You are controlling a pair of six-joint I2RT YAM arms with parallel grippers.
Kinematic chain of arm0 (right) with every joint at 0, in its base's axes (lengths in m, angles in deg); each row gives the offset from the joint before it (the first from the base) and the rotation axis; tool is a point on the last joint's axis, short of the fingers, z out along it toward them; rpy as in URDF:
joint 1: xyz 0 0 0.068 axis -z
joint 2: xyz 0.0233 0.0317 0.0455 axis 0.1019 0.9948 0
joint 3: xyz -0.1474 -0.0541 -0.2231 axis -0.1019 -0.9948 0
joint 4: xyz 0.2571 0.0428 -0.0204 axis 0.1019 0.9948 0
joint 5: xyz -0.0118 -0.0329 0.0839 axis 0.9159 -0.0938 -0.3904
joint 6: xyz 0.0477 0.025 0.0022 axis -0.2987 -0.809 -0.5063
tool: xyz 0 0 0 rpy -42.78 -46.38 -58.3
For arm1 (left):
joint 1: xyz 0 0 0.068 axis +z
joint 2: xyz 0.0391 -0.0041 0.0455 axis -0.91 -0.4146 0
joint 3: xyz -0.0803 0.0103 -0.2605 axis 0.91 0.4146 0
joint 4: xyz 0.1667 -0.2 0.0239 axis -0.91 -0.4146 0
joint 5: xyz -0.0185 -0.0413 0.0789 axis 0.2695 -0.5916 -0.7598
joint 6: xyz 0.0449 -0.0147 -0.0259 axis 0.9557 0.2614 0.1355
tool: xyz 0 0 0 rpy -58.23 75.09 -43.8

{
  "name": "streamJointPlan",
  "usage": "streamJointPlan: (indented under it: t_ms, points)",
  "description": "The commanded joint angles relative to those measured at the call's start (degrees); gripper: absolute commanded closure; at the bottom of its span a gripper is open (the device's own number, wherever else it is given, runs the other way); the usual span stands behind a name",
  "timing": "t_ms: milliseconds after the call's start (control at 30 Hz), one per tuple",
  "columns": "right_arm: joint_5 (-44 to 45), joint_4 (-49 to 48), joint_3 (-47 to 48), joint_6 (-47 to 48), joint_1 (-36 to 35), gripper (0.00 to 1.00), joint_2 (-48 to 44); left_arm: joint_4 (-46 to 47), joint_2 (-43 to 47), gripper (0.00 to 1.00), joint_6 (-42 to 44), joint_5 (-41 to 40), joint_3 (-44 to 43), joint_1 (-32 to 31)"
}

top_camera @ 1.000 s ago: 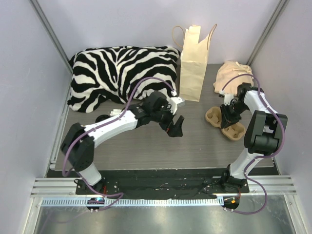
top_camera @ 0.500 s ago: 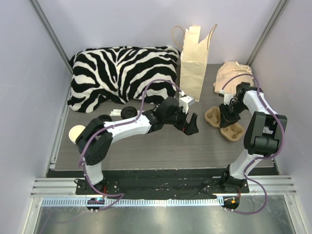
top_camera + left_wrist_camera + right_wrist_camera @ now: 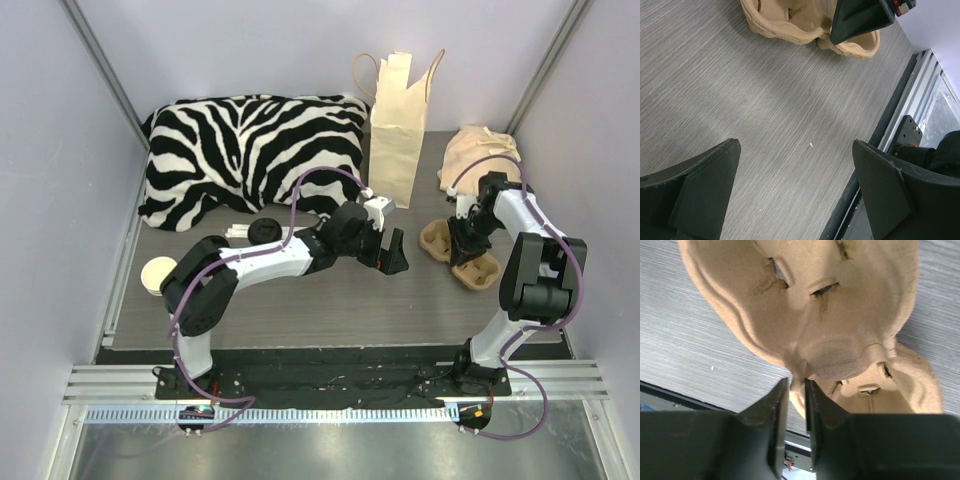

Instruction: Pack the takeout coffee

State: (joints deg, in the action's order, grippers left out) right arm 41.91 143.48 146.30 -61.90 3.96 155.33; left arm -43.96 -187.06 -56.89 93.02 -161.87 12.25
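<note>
Coffee cup (image 3: 158, 275) (far left, apparently) sits untouched. Left gripper (image 3: 393, 255), wide open, has swung toward the carrier (image 3: 437, 240); right gripper (image 3: 796, 387) pinches its rim.

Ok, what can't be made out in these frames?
- Any view: no plain brown cup shows.
- Top view: the paper bag hides its inside behind its own walls.
- Left wrist view: the cup carrier is cut off by the top edge.
- Top view: the right gripper has its fingertips hidden under its own wrist; the right wrist view shows them pinched on the cup carrier.
- Top view: the white bits beside the black lid are too small to identify.
</note>
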Motion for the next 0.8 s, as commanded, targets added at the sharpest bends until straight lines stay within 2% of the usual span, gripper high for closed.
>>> streamJointPlan:
  t_ms: [0,67,167,367,533,667,767]
  points:
    - [1.10,-1.29,0.27,-1.36,-0.31,0.80,-1.40,3.62,-0.86,0.00,-1.75,-1.16,-1.14,-0.18]
    - [0.84,-1.02,0.54,-1.54,-0.31,0.85,-1.49,3.79,-0.95,0.00,-2.88,-0.99,-1.14,-0.18]
    - [0.66,-1.11,0.54,-1.98,-0.40,0.99,-1.41,5.02,-1.04,0.00,-4.56,-0.02,-0.35,-0.18]
    - [-6.70,0.47,0.89,-4.96,-0.31,0.99,-2.55,9.67,-1.47,0.00,-12.63,2.52,0.79,-0.01]
    - [-11.82,0.82,0.36,-9.18,-0.40,0.99,-3.51,21.88,-2.97,0.00,-26.32,6.31,2.98,0.78]
    - [-14.63,-0.14,-0.69,-11.56,-0.49,0.99,-4.04,27.78,-5.16,0.00,-32.15,5.96,2.46,0.70]
    - [-15.78,-1.02,-1.75,-13.14,-0.49,0.99,-4.31,27.79,-6.66,0.00,-32.69,4.64,0.79,0.35]
